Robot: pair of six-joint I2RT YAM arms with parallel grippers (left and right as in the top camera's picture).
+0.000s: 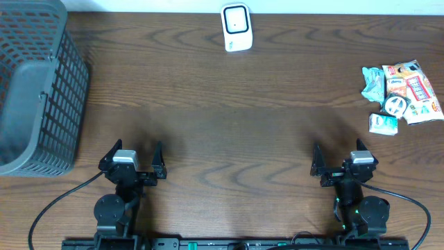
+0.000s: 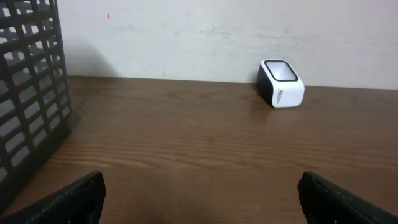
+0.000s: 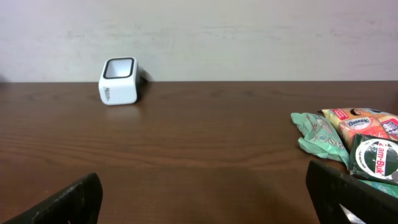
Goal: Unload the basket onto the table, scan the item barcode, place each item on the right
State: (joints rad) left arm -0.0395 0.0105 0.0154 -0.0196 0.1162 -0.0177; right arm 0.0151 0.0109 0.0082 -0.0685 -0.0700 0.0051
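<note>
the snack packets [image 1: 404, 92] are piled at the table's right edge, well apart from the white scanner [image 1: 236, 28] set at the far middle edge, window upward, presumably so a barcode can be presented over it. nearest the pile, the right gripper [image 1: 341, 161] is held wide open and empty; the left gripper [image 1: 132, 160] likewise, beside the grey basket [image 1: 38, 90].

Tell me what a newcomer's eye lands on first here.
Probably the colourful heap of snack packets at the table's right edge, bright against the dark wooden table. Next, the small white barcode scanner at the far middle edge, and the dark grey plastic mesh basket filling the far left corner.
</note>
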